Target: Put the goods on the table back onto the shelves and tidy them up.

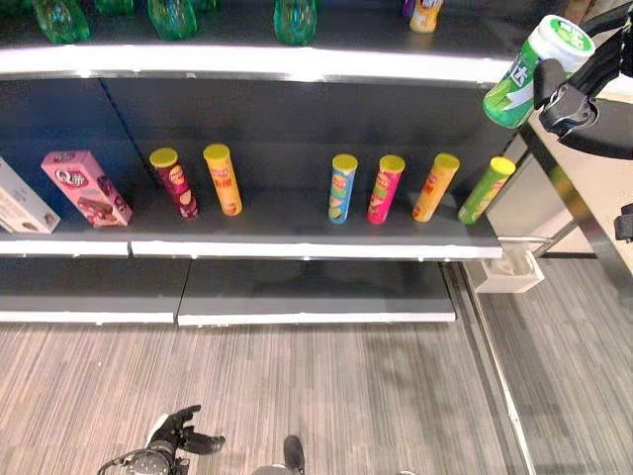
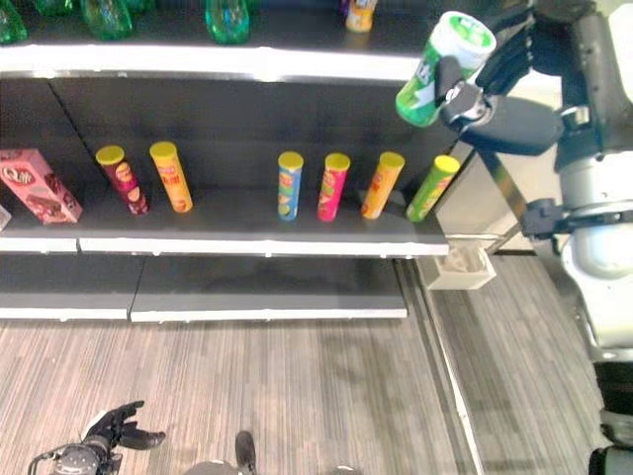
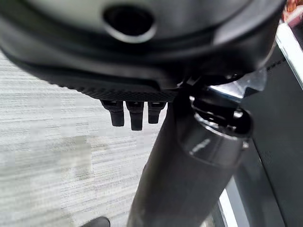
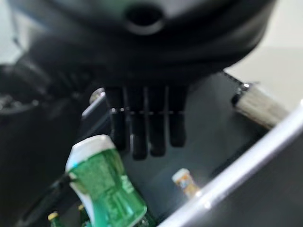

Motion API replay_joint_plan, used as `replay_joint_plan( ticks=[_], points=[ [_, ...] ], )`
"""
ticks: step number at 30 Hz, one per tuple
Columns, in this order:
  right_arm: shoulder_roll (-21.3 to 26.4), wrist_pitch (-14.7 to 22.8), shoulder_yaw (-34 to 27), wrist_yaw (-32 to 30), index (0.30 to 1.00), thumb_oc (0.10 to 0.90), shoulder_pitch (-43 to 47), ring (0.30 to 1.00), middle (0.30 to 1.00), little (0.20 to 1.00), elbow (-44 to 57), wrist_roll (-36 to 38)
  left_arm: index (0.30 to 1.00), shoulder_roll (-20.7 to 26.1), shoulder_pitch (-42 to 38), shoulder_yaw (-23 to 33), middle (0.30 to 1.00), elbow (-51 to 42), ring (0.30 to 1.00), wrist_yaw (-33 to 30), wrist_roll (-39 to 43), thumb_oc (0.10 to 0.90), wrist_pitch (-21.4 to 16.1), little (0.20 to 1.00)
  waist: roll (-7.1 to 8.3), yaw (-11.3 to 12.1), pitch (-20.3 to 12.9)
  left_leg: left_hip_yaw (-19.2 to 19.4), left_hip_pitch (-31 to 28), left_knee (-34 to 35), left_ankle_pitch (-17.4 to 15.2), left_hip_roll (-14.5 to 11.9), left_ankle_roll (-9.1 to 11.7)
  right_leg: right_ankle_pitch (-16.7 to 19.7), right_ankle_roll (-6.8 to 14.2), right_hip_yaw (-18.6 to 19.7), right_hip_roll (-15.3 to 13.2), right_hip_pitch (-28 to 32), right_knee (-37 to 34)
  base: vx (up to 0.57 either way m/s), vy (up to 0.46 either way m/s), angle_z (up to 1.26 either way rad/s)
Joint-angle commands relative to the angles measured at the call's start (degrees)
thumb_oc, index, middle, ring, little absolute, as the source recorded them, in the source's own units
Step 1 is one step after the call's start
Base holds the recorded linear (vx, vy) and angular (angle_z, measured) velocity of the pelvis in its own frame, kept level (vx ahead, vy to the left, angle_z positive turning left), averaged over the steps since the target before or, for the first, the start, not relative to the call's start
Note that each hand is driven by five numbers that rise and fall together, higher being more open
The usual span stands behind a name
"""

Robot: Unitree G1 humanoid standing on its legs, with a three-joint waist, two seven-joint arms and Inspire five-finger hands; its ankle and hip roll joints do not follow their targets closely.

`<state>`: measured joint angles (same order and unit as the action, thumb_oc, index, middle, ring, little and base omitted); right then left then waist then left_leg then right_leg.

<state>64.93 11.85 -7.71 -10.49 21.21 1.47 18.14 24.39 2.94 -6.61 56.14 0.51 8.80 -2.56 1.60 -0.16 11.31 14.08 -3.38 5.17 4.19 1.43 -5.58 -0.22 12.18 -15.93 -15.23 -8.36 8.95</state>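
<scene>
Your right robot hand (image 2: 475, 99) is raised level with the top shelf (image 1: 297, 61), its fingers and thumb curled round a green can (image 1: 534, 69) with a white lid, tilted. Below and to the left of that robot hand, six tubes of crisps (image 1: 342, 188) stand on the middle shelf (image 1: 297, 237), the green tube (image 1: 485, 190) nearest it. Your left robot hand (image 1: 178, 433) hangs low over the floor (image 1: 346, 396), fingers loosely spread, holding nothing.

green-and-white canister (image 1: 535, 70) | pink box (image 1: 86, 188) | yellow-lidded chip tubes (image 1: 342, 188) | dark shelf (image 1: 297, 223) | grey striped floor (image 1: 326, 396)
</scene>
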Motion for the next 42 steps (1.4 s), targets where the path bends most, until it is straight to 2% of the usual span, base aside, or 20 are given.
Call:
replay_joint_plan(
  ticks=[1, 5, 9, 12, 13, 14, 16, 17, 18, 19, 27, 31, 36, 42],
  points=[
    [5.4, 2.8, -7.1, -3.9, 0.300, 0.400, 7.5, 0.300, 0.300, 0.300, -1.5, 0.7, 0.900, 0.8, 0.1, -0.8, 0.900, -1.9, 0.900, 0.2, -1.4, 0.800, -2.3, 0.900, 2.33, 0.8, -1.4, -4.5, 0.0, -0.3, -4.7, -2.8, 7.8, 3.2, -0.5, 5.8, 3.3, 5.8, -8.3, 0.10, -0.008, 0.42],
    [5.1, 3.3, -8.7, -4.5, 0.300, 0.400, 7.2, 0.300, 0.300, 0.300, -0.8, 0.6, 0.900, -0.5, 1.8, -1.2, 0.900, -2.4, 0.900, 0.6, -1.8, 0.800, -2.3, 0.900, 2.81, 1.2, -3.6, -5.0, -0.8, -0.4, -5.4, -2.5, 7.9, 4.1, -0.8, 5.9, 3.6, 8.6, -10.8, 0.14, -0.059, 0.52],
    [6.6, 2.2, -4.1, -3.5, 0.300, 0.400, 10.0, 0.300, 0.300, 0.300, -2.6, -0.3, 0.900, -1.7, 2.8, -1.7, 0.900, -1.8, 0.900, 0.4, -1.7, 0.800, -2.1, 0.900, 3.07, 2.1, -5.4, -5.8, -2.0, -0.3, -5.7, -3.6, 8.7, 3.3, -1.4, 4.0, 4.6, 12.0, -13.4, 0.14, -0.116, 0.08],
    [8.0, 1.0, 2.6, -2.6, 0.300, 0.400, 14.9, 0.300, 0.300, 0.300, -7.4, 0.4, 0.900, -1.9, 3.4, -2.3, 0.900, -1.6, 0.900, -0.1, -1.0, 0.800, -1.9, 0.900, 3.98, 3.2, -6.4, -6.3, -2.8, -0.2, -5.7, -4.6, 9.5, 2.3, -1.9, 3.0, 5.2, 13.7, -13.9, 0.07, -0.089, 0.05],
    [8.0, 1.0, 3.5, -2.6, 0.300, 0.400, 15.9, 0.300, 0.300, 0.300, -7.7, 0.5, 0.900, -2.1, 3.5, -2.1, 0.900, -1.6, 0.900, -0.1, -1.0, 0.800, -1.9, 0.900, 3.85, 3.0, -6.4, -6.3, -2.8, -0.2, -5.7, -4.6, 9.6, 2.3, -1.9, 2.9, 5.2, 13.7, -13.9, 0.07, -0.098, 0.08],
    [9.1, 0.0, 7.0, -2.0, 0.300, 0.400, 18.3, 0.300, 0.300, 0.300, -10.7, -0.1, 0.900, -1.7, 3.7, -2.4, 0.900, -1.7, 0.900, -0.3, -0.5, 0.800, -1.8, 0.900, 4.53, 3.9, -6.6, -6.4, -3.0, -0.2, -5.7, -5.0, 9.9, 1.9, -2.1, 2.4, 5.4, 14.2, -13.9, 0.03, -0.048, 0.12],
    [9.5, -0.2, 9.4, -1.8, 0.300, 0.400, 20.5, 0.300, 0.300, 0.300, -11.9, 0.0, 0.900, -1.7, 3.8, -2.3, 0.900, -1.6, 0.900, -0.4, -0.3, 0.800, -1.7, 0.900, 4.59, 4.1, -6.6, -6.5, -3.1, -0.2, -5.7, -5.2, 10.1, 1.7, -2.2, 2.1, 5.5, 14.4, -13.9, 0.04, -0.083, 0.20],
    [10.5, -0.8, 17.2, -0.9, 0.300, 0.400, 27.8, 0.300, 0.300, 0.300, -16.9, 0.3, 0.900, -1.6, 4.4, -2.2, 0.900, -1.1, 0.900, -0.5, 0.0, 0.800, -1.6, 0.900, 4.87, 4.6, -6.6, -7.1, -3.3, -0.2, -5.5, -5.7, 10.5, 1.3, -2.5, 1.4, 5.9, 15.0, -13.9, 0.04, -0.095, 0.13],
    [10.5, -0.8, 17.6, -0.9, 0.300, 0.400, 28.2, 0.300, 0.300, 0.300, -17.1, 0.4, 0.900, -1.7, 4.5, -2.1, 0.900, -1.1, 0.900, -0.5, 0.0, 0.800, -1.6, 0.900, 4.80, 4.5, -6.6, -7.1, -3.3, -0.2, -5.5, -5.7, 10.5, 1.3, -2.5, 1.4, 5.9, 15.0, -13.9, 0.05, -0.116, 0.05],
    [11.1, -1.5, 21.6, -0.5, 0.300, 0.400, 31.3, 0.300, 0.300, 0.300, -20.0, -0.3, 0.900, -1.0, 4.5, -2.4, 0.900, -0.9, 0.900, -0.7, 0.4, 0.800, -1.7, 0.900, 5.33, 5.3, -6.7, -7.3, -3.2, -0.2, -5.3, -5.9, 10.7, 1.0, -2.7, 1.0, 6.0, 15.3, -13.9, 0.03, -0.060, 0.14],
    [10.6, -3.4, 36.1, -0.2, 0.300, 0.400, 46.2, 0.300, 0.300, 0.300, -32.8, -2.3, 0.900, -1.0, 4.9, -2.7, 0.900, -0.4, 0.900, -1.4, 1.6, 0.800, -1.7, 0.900, 5.36, 6.2, -6.8, -8.9, -2.6, -0.2, -4.6, -6.5, 11.4, 0.2, -3.3, -1.2, 6.5, 16.2, -13.9, 0.01, -0.051, 0.22],
    [9.6, -4.2, 40.1, -0.4, 0.300, 0.400, 50.8, 0.300, 0.300, 0.300, -37.6, -3.3, 0.900, -1.2, 4.6, -2.9, 0.900, 0.0, 0.900, -1.8, 1.9, 0.800, -1.6, 0.900, 5.13, 6.4, -6.7, -9.5, -2.4, -0.2, -4.4, -6.6, 11.6, 0.1, -3.5, -2.1, 6.7, 16.5, -13.9, 0.01, -0.053, 0.15],
    [6.5, -6.1, 45.0, 0.4, 0.300, 0.400, 57.4, 0.300, 0.300, 0.300, -49.7, -4.3, 0.900, -1.3, 4.0, -4.3, 0.900, 0.4, 0.900, -1.9, 2.7, 0.800, -1.6, 0.900, 4.64, 7.3, -6.7, -11.6, -0.9, -0.2, -3.7, -7.1, 12.2, -0.7, -4.0, -4.8, 7.0, 17.0, -13.8, 0.02, -0.078, 0.29],
    [4.8, -6.4, 48.2, 0.7, 0.300, 0.400, 61.0, 0.300, 0.300, 0.300, -54.3, -5.3, 0.900, -1.5, 3.6, -4.8, 0.900, 0.6, 0.900, -2.2, 2.9, 0.800, -1.8, 0.900, 4.27, 7.5, -6.6, -12.1, -0.6, -0.2, -3.6, -7.0, 12.3, -0.9, -4.1, -5.4, 7.1, 17.1, -13.7, 0.02, -0.028, 0.13]
  ],
)
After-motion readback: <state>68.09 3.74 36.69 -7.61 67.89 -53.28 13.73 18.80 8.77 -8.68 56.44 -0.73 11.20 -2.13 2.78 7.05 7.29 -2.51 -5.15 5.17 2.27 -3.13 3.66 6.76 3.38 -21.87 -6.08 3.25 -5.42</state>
